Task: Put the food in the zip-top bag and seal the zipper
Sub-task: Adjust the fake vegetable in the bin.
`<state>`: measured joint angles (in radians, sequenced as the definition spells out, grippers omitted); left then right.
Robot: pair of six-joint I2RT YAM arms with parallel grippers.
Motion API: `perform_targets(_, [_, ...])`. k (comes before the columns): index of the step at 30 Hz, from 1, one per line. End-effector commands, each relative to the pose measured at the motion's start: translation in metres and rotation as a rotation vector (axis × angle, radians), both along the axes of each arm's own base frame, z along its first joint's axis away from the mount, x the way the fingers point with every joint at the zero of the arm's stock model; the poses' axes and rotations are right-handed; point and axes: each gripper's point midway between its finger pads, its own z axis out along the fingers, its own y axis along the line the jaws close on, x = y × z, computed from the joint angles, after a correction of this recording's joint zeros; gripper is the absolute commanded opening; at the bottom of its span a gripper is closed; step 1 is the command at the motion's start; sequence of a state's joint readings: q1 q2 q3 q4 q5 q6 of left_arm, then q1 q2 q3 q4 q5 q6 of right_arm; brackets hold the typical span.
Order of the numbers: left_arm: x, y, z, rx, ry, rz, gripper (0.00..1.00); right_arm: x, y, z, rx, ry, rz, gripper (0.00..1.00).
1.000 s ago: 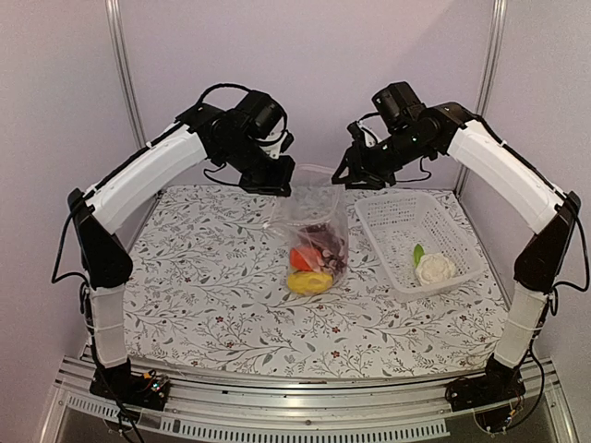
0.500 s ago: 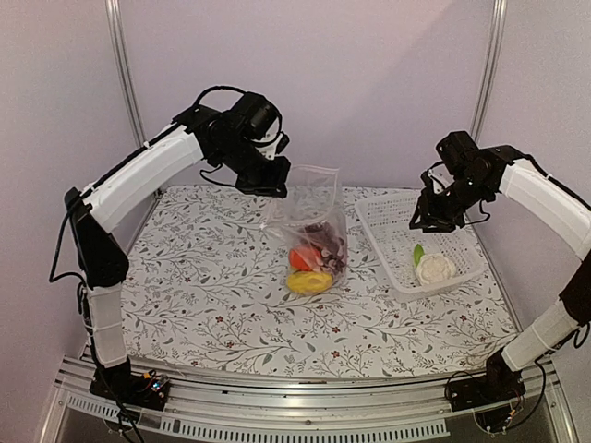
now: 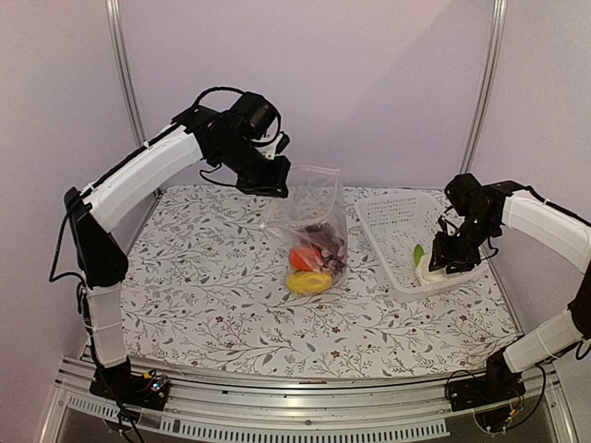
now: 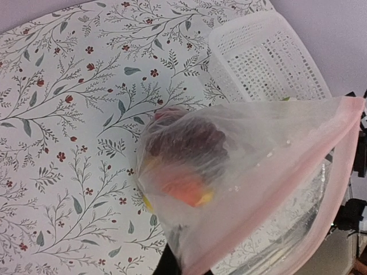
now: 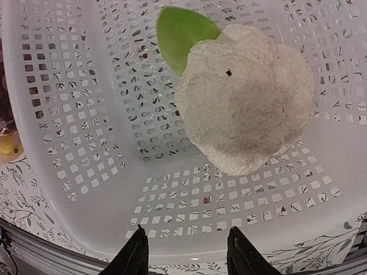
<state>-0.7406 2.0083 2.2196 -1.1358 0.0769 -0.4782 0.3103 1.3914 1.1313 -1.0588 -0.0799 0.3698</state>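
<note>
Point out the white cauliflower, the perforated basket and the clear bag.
white toy cauliflower (image 5: 246, 109), right wrist view, middle of its bumpy head.
white perforated plastic basket (image 3: 395, 221), top external view, bare mesh floor.
clear crinkly plastic bag (image 4: 269, 149), left wrist view, side wall.

I work in a robotics lab cell: slotted aluminium rail (image 3: 305, 395) carrying my bases (image 3: 138, 388), metal posts (image 3: 123, 83), plain lilac panels (image 3: 388, 83) enclosing one table (image 3: 203, 286) under floral cloth.
</note>
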Motion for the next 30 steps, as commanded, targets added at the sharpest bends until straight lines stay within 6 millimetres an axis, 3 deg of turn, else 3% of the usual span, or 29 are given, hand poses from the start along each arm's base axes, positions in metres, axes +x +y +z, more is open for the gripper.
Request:
perform_targets(1, [0.001,0.005,0.009,-0.027,-0.013,-0.006,0.0,0.009,-0.013,-0.005,-0.033,-0.036,-0.038,0.45])
perform_targets(8, [0.001,0.004,0.009,-0.034,-0.009,-0.01,0.0,0.039,-0.018,-0.015,-0.045,-0.074,-0.064,0.47])
perform_targets(14, [0.002,0.005,0.007,-0.035,-0.004,-0.004,0.0,0.078,-0.001,-0.033,0.003,-0.099,-0.04,0.44])
perform_targets(19, [0.002,0.006,0.006,-0.037,0.005,-0.005,0.0,0.134,0.035,-0.015,0.016,-0.181,0.058,0.43])
perform_targets(22, [0.002,0.006,0.004,-0.038,0.013,-0.004,0.0,0.157,0.056,0.003,0.046,-0.209,0.113,0.45])
perform_targets(26, [0.003,0.005,0.004,-0.046,0.016,-0.003,0.0,0.163,0.069,0.013,0.085,-0.209,0.151,0.46])
perform_targets(30, [0.003,0.005,0.005,-0.046,0.013,-0.002,0.0,0.151,0.061,0.026,0.067,-0.224,0.152,0.48])
